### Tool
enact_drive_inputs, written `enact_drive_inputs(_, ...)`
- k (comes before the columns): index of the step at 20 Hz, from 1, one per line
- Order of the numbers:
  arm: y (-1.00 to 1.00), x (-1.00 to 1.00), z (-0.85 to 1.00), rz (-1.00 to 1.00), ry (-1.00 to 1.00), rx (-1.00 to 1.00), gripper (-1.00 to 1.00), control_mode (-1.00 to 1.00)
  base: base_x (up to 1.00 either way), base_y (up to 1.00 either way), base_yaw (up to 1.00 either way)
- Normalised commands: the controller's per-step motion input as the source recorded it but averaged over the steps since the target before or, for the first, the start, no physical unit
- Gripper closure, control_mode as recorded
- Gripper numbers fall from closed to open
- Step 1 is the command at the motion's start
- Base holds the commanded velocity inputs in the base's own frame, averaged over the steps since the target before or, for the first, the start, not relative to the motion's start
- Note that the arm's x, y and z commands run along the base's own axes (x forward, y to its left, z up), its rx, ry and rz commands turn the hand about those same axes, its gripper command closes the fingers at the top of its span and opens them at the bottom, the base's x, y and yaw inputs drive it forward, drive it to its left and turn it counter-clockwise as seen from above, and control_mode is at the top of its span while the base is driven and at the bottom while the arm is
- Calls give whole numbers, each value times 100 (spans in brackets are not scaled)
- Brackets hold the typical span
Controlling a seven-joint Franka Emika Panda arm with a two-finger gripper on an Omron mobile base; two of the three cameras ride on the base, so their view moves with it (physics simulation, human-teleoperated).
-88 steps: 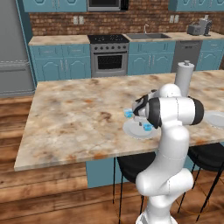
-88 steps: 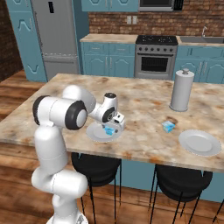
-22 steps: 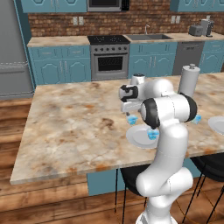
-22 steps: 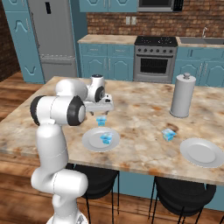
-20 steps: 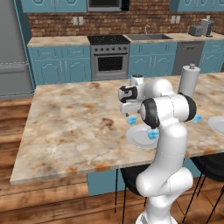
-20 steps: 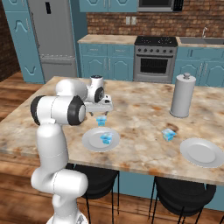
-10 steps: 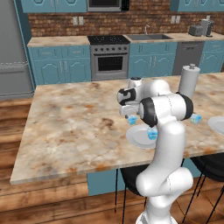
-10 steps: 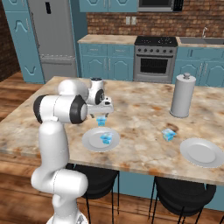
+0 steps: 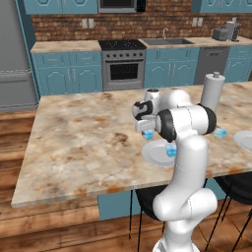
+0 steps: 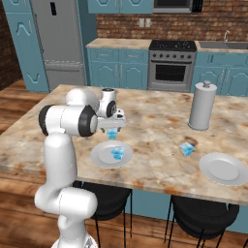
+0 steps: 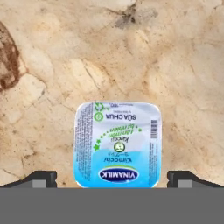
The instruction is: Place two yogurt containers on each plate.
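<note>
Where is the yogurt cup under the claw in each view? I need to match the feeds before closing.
Left base view: yogurt cup sits left of the arm's elbow, just beyond the near plate.
Right base view: cup sits under the claw, behind that plate.
Hand view: cup sits bottom centre, on marble.
Shared landmark: the near plate.

Marble-like stone countertop [image 9: 78, 142], mottled beige and brown, smooth with a faint sheen. Yogurt cup [image 11: 118, 144]: translucent blue plastic under a printed, smooth foil-like lid in white and blue. Plate [image 10: 102, 156] at 6 o'clock from the cup: pale grey-white, smooth, ceramic-looking. Paper-towel roll [image 10: 201, 106]: matt, white-grey. Robot arm [image 10: 65, 126]: glossy white plastic shell, dark matt joints. Floor [image 9: 15, 133]: brown wood planks, satin. Back wall [image 9: 64, 22]: rough red brick. Cabinets [image 9: 66, 74]: painted blue, matt.
</note>
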Motion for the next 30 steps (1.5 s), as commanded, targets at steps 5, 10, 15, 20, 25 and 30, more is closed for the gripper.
enact_drive_inputs(5, 0, 0, -22, 0, 10, 0, -100, -100, 0, 0, 0)
enact_drive_inputs(10, 0, 0, -9, 0, 3, 0, -100, -100, 0, 0, 0)
enact_drive_inputs(15, 0, 6, -5, 0, 1, 0, -100, -100, 0, 0, 0)
enact_drive_inputs(20, 0, 13, -10, 0, 1, 0, -100, -100, 0, 0, 0)
enact_drive_inputs(25, 0, 29, -28, 0, 5, 0, -100, -100, 0, 0, 0)
enact_drive_inputs(30, 4, 25, -18, 0, 2, 0, 100, -100, 0, 0, 0)
